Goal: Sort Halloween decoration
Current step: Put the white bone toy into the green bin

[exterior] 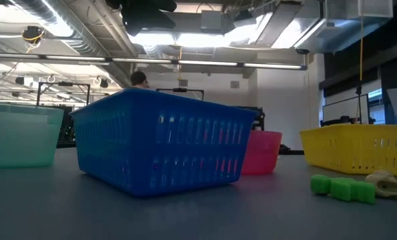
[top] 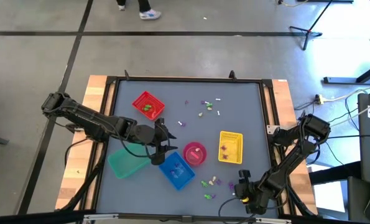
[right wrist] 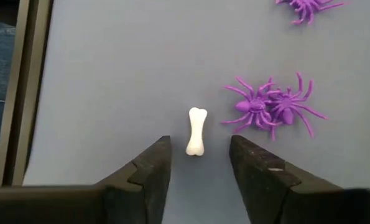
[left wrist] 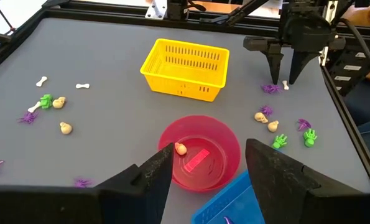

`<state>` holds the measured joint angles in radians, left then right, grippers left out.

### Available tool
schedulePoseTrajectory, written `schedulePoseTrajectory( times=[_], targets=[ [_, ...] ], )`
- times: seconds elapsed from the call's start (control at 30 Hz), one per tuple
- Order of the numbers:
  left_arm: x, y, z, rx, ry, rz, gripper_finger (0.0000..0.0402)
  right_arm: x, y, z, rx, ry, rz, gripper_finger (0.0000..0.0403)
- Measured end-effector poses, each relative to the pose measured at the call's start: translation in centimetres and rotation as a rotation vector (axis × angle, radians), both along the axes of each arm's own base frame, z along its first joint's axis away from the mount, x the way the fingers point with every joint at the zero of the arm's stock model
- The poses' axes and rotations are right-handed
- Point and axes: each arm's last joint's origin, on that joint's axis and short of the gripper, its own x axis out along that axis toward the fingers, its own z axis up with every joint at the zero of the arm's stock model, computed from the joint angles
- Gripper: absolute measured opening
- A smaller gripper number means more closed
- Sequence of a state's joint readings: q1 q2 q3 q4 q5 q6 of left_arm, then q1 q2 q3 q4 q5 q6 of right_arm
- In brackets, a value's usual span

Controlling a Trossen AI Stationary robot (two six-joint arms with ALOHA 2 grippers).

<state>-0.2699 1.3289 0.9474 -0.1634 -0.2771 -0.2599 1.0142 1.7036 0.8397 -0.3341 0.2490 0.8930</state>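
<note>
Near the table's front right corner, the right gripper stands with fingers parted around a white bone, not touching; left gripper, part open, hovers left of the pink bowl.

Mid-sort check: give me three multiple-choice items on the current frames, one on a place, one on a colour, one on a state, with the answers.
1. Where is the white bone?
A. in the yellow basket
B. on the table between the right gripper's jaws
C. in the pink bowl

2. What colour are the two spiders beside that bone?
A. purple
B. green
C. cream

3. How do the left gripper's jaws stand?
A. shut on a skull
B. shut on nothing
C. open, left of the pink bowl

Answers: 1 B, the right wrist view shows the bone lying between the jaws. 2 A, both are purple. 3 C, the left wrist view shows a gap with the bowl beyond.
</note>
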Motion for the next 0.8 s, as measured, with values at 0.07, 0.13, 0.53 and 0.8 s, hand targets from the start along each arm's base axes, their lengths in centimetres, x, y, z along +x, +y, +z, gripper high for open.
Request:
schedulePoseTrajectory(
  times=[0.07,0.13,0.53,0.8],
  targets=[
    [0.0,0.0,0.0,0.0,0.0,0.0,0.0184,0.0,-0.02,-0.02,-0.002,-0.001,-0.001,0.0141],
    [0.0,0.0,0.0,0.0,0.0,-0.001,0.0184,0.02,-0.03,-0.03,-0.003,-0.001,-0.002,0.0127],
    [0.0,0.0,0.0,0.0,0.0,-0.001,0.0184,0.11,0.15,-0.03,0.018,-0.011,-0.001,0.0103],
    [0.0,0.0,0.0,0.0,0.0,-0.001,0.0184,0.11,0.18,-0.02,0.022,-0.009,0.001,0.0103]
  ],
)
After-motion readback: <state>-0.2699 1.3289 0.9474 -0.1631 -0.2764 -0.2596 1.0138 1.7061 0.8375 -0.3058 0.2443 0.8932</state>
